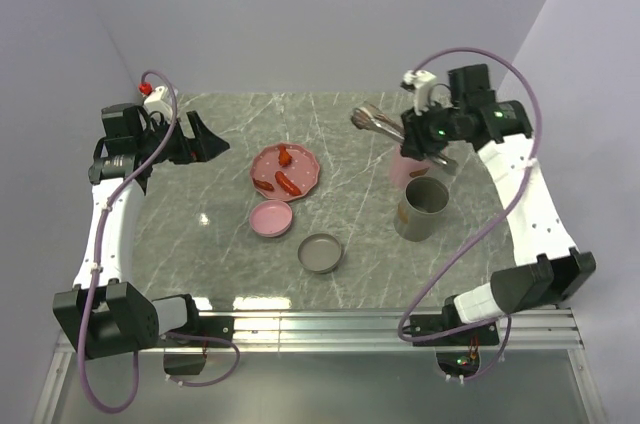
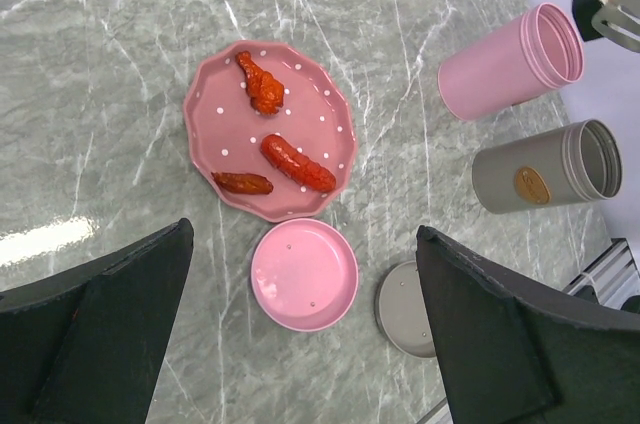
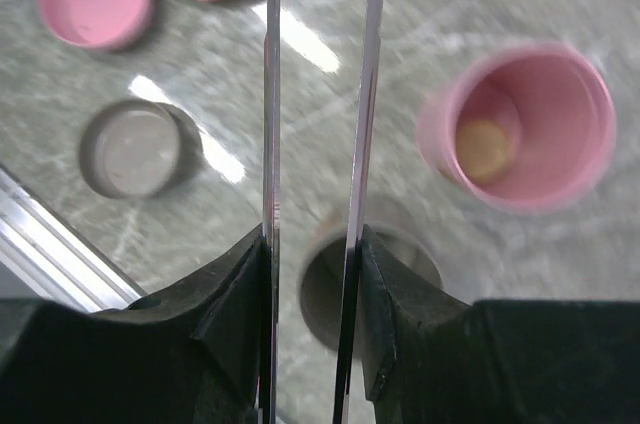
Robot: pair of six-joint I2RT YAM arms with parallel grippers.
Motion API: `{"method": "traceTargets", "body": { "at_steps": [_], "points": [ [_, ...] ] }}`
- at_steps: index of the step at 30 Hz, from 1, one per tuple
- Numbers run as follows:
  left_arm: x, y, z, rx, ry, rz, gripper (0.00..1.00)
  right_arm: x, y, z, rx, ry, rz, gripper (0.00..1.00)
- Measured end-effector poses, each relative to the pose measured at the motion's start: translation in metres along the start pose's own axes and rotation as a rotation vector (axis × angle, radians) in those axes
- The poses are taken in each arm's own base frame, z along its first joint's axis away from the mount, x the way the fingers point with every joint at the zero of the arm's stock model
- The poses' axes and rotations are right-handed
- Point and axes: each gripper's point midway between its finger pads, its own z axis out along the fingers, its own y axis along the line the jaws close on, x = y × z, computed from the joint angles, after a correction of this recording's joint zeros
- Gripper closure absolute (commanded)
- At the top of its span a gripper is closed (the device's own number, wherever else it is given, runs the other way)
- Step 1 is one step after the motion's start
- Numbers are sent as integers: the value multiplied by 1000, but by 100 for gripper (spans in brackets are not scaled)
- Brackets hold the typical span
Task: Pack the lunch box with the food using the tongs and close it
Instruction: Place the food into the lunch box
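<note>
Near the pink tub [image 1: 404, 172], right jaws clamp the tongs [image 1: 375, 121], long axis pointing left; left jaws gape.

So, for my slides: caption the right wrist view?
Right gripper clamps the tongs above the grey tub and the pink tub, which holds a beige ball.

Grey marbled table [image 1: 200, 204]. On it: pink dotted plate [image 1: 306, 166], pink lid [image 1: 271, 217] and grey lid [image 1: 320, 253] nearer the arms; pink tub [image 2: 505, 64] and grey tub [image 1: 420, 219] upright at right.
</note>
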Motion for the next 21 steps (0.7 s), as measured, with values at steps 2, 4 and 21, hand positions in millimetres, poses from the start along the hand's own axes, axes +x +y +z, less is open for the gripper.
{"method": "traceTargets", "body": {
  "at_steps": [2,4,21],
  "points": [
    [-1,0,0,1,-4,3,1,16,-15,-14,44,5,31,61],
    [-2,-1,0,2,-6,5,1,33,-25,-28,81,19,59,61],
    [-1,-2,0,7,-4,1,0,104,-93,-52,190,103,245,61]
  ]
}}
